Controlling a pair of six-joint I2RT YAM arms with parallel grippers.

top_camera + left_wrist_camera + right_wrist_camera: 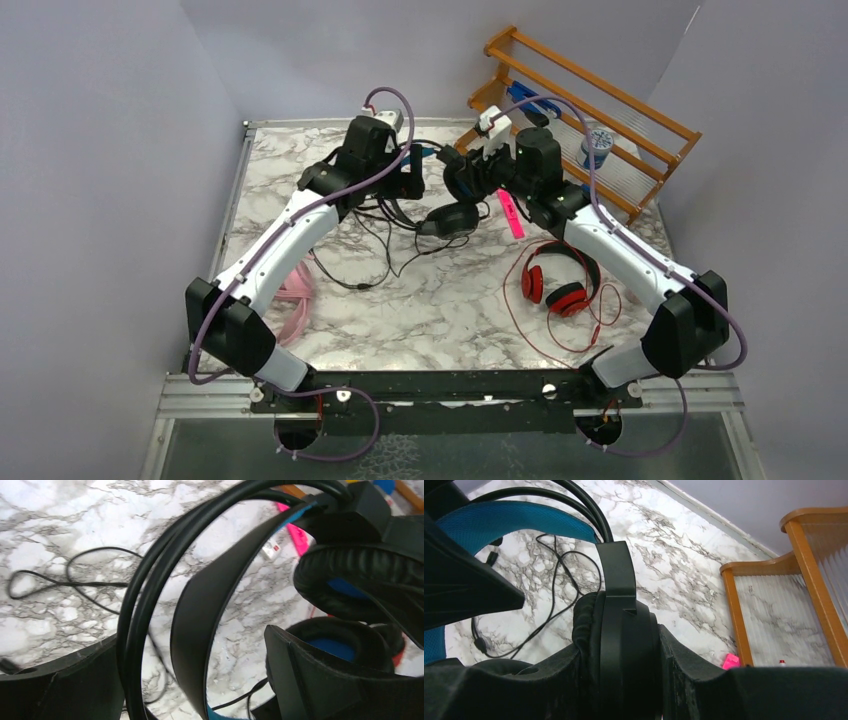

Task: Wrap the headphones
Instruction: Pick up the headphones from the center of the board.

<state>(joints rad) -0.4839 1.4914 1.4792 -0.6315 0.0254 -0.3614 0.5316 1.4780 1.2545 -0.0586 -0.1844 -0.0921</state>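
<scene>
The black headphones with the blue headband (452, 205) are lifted off the marble table at the back middle, between both arms. My right gripper (621, 680) is shut on one black ear cup (619, 630), a finger pressed on each side. My left gripper (200, 680) is open, and the headband (210, 590) and its thin wire hoops pass loosely between the fingers. The black cable (375, 240) trails in loops on the table. The red headphones (560, 285) lie at the right with their red cable around them. The pink headphones (297, 290) lie under my left arm, partly hidden.
An orange wooden rack (590, 120) stands at the back right, close behind my right gripper (470, 178). A pink tag (511, 214) lies just below the right wrist. Grey walls close in the table on the left, back and right.
</scene>
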